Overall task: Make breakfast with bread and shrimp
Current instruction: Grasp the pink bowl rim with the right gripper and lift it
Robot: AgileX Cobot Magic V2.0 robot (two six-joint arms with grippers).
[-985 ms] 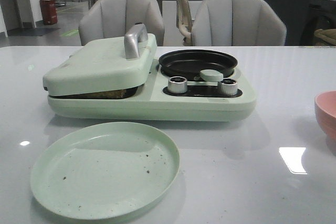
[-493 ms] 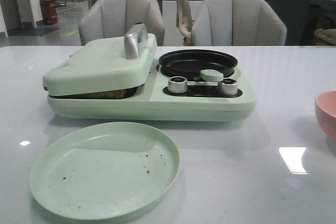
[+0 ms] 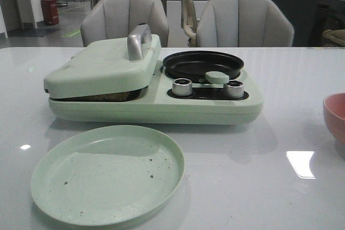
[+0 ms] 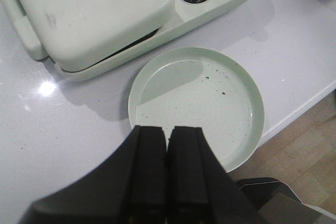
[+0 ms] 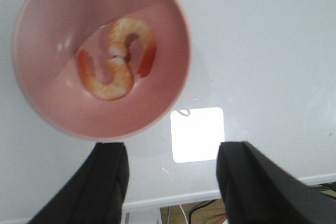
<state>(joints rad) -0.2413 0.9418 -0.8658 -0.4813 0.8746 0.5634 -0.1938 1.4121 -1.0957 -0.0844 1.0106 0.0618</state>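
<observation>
Pale green round plate [image 3: 108, 174] near mint breakfast maker [image 3: 153, 87]. Left tool [image 4: 167, 140] closed, empty, above plate rim; right tool [image 5: 170, 166] spread wide, empty, beside pink bowl [image 5: 100, 56] holding shrimp [image 5: 116, 59].

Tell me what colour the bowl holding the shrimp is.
Pink bowl; the right wrist view shows it best.

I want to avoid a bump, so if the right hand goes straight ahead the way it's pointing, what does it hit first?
Most likely the pink bowl holding the shrimp. The open right hand points at its near rim, though depth is hard to judge.
</observation>
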